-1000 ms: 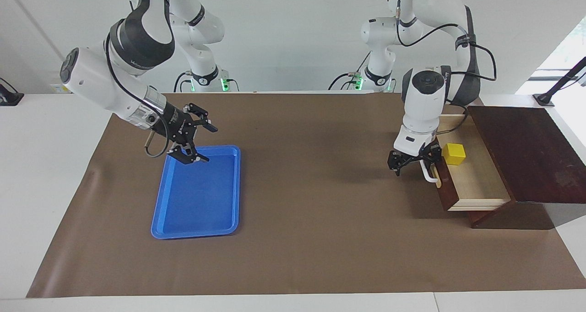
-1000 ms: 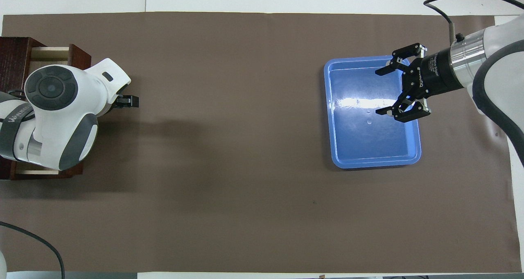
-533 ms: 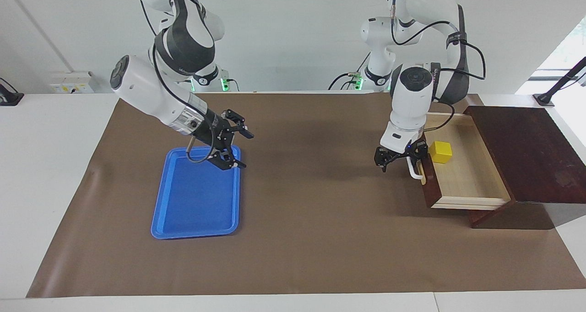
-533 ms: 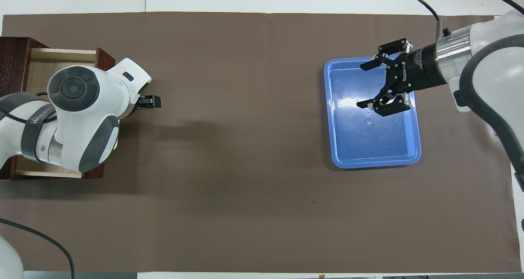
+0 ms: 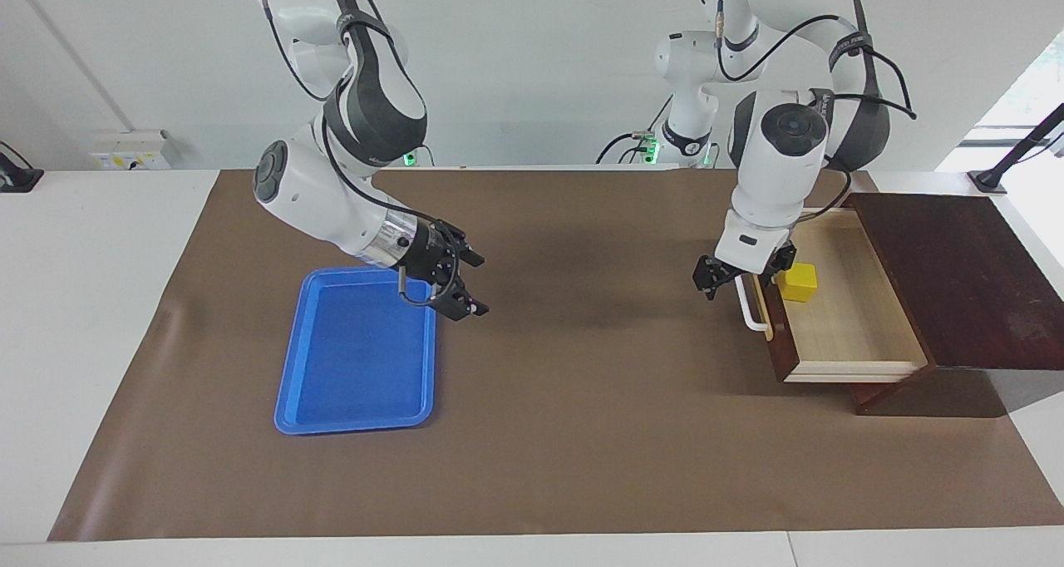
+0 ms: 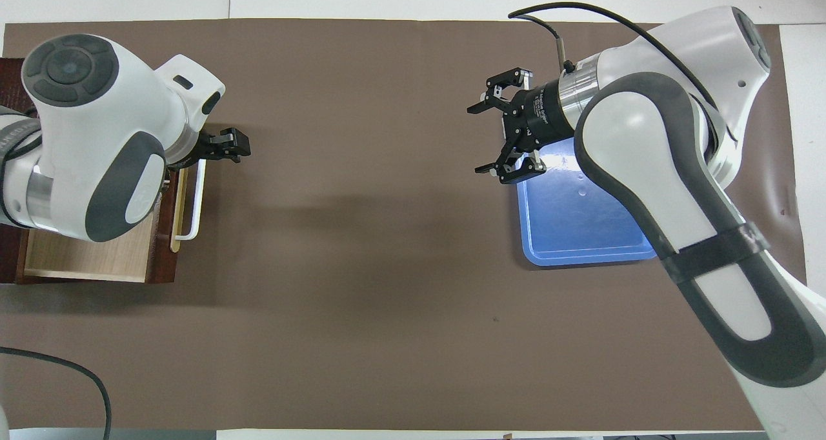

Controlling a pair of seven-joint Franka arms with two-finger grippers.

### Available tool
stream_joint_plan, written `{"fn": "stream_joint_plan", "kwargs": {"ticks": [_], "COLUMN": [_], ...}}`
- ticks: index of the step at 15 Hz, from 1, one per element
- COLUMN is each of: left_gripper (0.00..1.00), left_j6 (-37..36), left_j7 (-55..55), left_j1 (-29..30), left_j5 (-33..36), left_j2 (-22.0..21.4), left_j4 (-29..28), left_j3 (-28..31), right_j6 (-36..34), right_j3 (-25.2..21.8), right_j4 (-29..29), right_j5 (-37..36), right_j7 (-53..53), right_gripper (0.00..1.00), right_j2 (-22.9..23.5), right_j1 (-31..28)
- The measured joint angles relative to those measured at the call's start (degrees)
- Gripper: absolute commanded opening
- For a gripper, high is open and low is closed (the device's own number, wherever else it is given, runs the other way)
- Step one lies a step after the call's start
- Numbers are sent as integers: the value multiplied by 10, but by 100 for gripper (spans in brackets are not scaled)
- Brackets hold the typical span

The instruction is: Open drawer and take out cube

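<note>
Facing view: cube in drawer.

White table carries a brown mat that covers most of the top; bare white strips show around the mat at both ends and along the edge farthest from the robots. A seam splits the table top, seen in the bare strip past the mat in overhead view. Plain pale wall rises straight off the table's edge. On the wall, low and near the table at the right arm's end, a white socket box. At the left arm's end of the table a bright window, daylight coming in; a black bracket stands on the table just below it. Light is even, with soft shadows on the mat.
</note>
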Motion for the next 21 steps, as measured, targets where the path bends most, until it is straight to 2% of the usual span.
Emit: {"fn": "stream_joint_plan", "kwargs": {"ticks": [4, 9, 11, 15, 21], "left_gripper": [100, 100, 100, 100, 100], "left_j6": [-66, -73, -54, 48, 84], "left_j7": [-42, -215, -286, -424, -448], "left_j1": [35, 117, 139, 156, 168], "left_j5": [-4, -21, -34, -45, -45], "left_j2": [-8, -25, -30, -53, -75], "left_j4": [48, 48, 26, -57, -128], "left_j3": [6, 8, 8, 8, 7], "right_j6": [-10, -11, -11, -11, -17], "right_j3": [1, 1, -1, -3, -10], "right_j4": [32, 31, 31, 18, 11], "right_j5": [13, 13, 13, 13, 13], "right_j7": [-4, -14, -17, -18, -17], "right_gripper": [100, 100, 100, 100, 100], "right_j2": [29, 29, 26, 22, 13], "right_j1": [11, 33, 33, 30, 24]}}
